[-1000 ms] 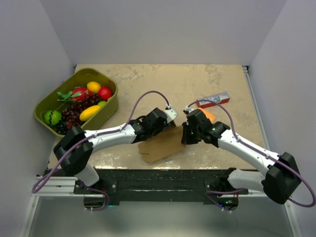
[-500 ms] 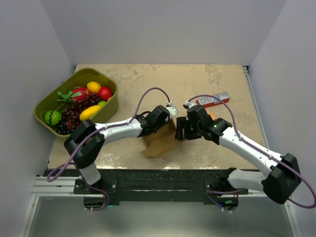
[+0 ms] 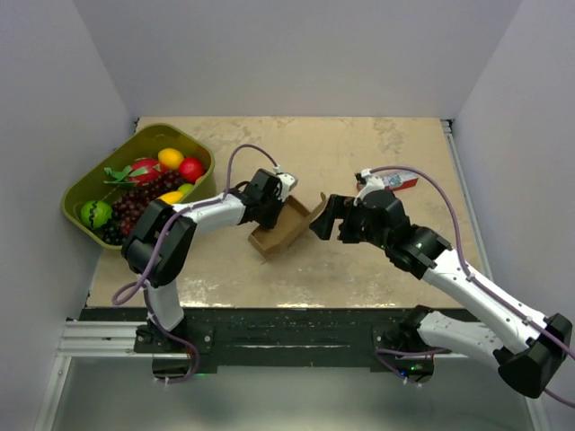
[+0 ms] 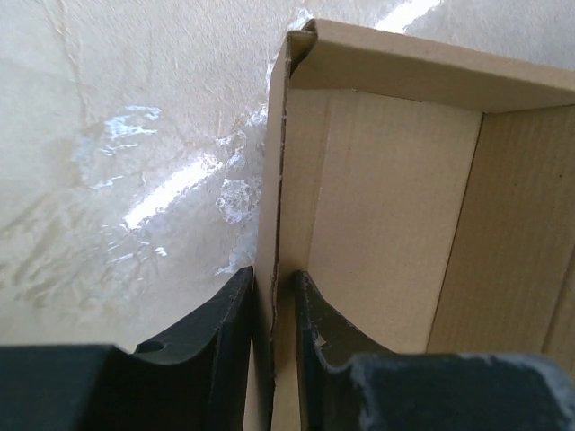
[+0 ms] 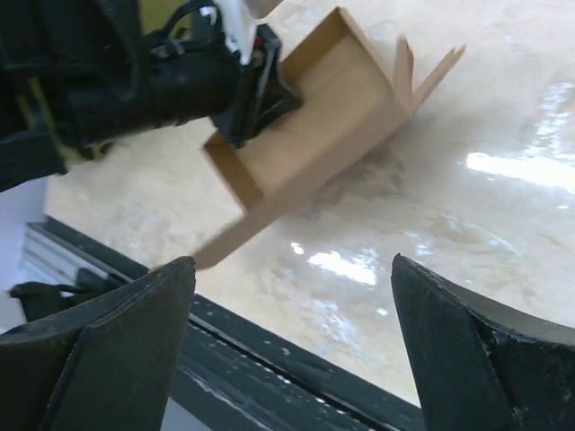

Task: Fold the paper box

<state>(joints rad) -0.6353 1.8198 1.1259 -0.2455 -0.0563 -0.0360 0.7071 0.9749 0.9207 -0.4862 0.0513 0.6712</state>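
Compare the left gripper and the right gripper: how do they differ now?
The left gripper has its fingers closed on a side wall of the paper box; the right gripper has its fingers wide open, holding nothing. The left touches the box; the right is apart from it. Both have black fingers.

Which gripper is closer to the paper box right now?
Left. The left gripper pinches the paper box by its side wall; the right gripper hangs open just off its flapped end, not touching.

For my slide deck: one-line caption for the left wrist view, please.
Left gripper pinches one wall of the partly folded paper box.
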